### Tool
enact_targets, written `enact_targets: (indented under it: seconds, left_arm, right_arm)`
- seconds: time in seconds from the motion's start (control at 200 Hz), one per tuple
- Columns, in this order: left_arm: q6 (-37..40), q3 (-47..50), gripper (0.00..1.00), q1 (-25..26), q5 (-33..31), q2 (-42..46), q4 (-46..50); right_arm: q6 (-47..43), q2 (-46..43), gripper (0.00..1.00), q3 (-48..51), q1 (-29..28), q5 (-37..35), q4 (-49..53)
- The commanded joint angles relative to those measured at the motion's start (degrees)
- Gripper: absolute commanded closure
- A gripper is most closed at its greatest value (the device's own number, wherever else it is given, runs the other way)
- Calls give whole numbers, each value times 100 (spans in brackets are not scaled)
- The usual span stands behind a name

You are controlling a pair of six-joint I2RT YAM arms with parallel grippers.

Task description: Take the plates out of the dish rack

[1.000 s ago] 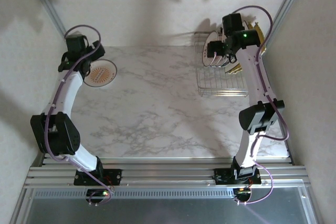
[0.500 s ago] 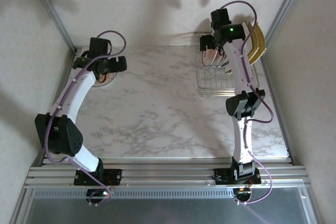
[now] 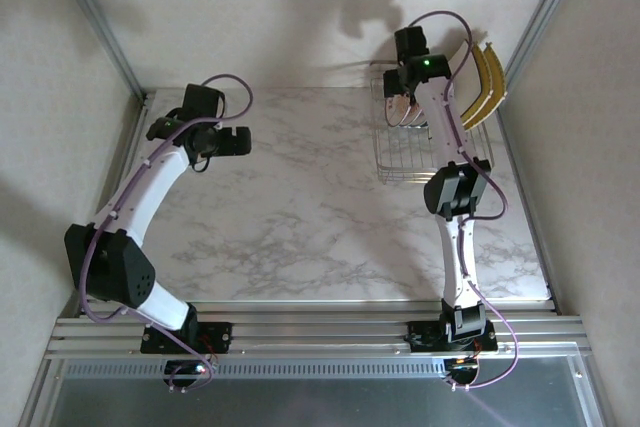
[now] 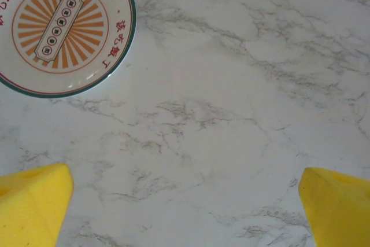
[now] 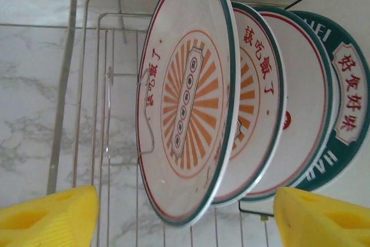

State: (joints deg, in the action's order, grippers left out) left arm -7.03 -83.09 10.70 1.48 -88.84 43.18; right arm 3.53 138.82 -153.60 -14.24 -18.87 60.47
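Note:
Several round white plates with green rims stand upright in the wire dish rack [image 5: 98,85]. The front plate [image 5: 191,96] shows an orange sunburst, and three more plates [image 5: 263,102] [image 5: 309,108] lean behind it. My right gripper [image 5: 185,221] is open, one yellow finger [image 5: 49,218] left of the front plate's lower rim and the other to its right, touching nothing. It hovers over the rack [image 3: 425,152] in the top view. Another sunburst plate [image 4: 58,33] lies flat on the marble. My left gripper [image 4: 185,212] is open above the bare table beside it.
Two round yellow plates [image 3: 485,82] stand at the rack's far right, close to the right wall. A green-banded plate [image 5: 347,102] sits at the back of the row. The marble table [image 3: 300,207] stretches between the arms. Walls close off the left, back and right.
My right arm has reached farther back and down over the rack's plates. My left arm has swung right, away from the plate lying on the table.

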Motion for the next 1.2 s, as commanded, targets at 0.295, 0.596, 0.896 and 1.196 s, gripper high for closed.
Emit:
enact_targets:
  seconds: [0.295,0.596,0.896,1.196]
  left_arm:
    - [101,110,0,13,-152,21,17]
    - [140,76,0,14,-173,-75,9]
    - [158,5,1,11,-82,-181,-16]
    - [150,120,0,12,-95,-107,-1]
  right_arm:
    - [-38,485,35,23,37,-526,-986]
    - [60,654,44,30,68,-757,-1159]
    - [226,772,53,5,124,-763,-1179]
    - [235,780,68,-3,135,-742,-1231]
